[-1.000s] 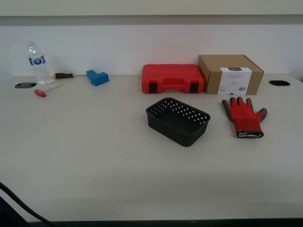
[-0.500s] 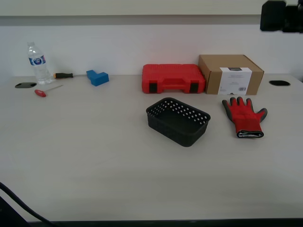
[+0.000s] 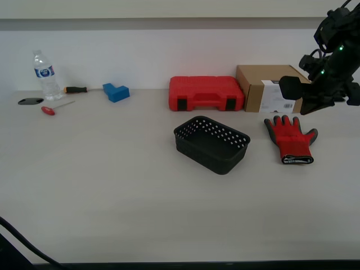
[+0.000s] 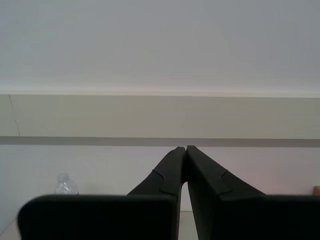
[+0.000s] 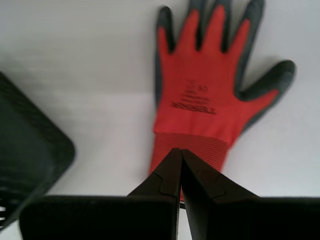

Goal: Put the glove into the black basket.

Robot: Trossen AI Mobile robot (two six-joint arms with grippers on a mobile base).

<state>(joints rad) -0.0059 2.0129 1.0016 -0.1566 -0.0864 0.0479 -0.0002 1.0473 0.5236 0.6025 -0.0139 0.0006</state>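
Observation:
The red glove (image 3: 292, 140) lies flat on the table, fingers toward the cardboard box, at the exterior view's right of the black basket (image 3: 212, 144). The basket is empty. My first gripper (image 3: 308, 107) hangs in the air above the glove and is shut and empty. In the first wrist view its tips (image 5: 180, 150) are over the cuff end of the glove (image 5: 205, 100), with a corner of the basket (image 5: 25, 155) beside it. My second gripper (image 4: 186, 148) is shut, empty and faces the wall; it does not show in the exterior view.
A red tool case (image 3: 206, 93) and a cardboard box (image 3: 274, 87) stand behind the basket and glove. At the far left are a blue block (image 3: 115, 91), a water bottle (image 3: 44, 76) and two screwdrivers (image 3: 56, 107).
An arm has come into the exterior view from the upper right and dropped to just above the glove. The glove and basket have not moved.

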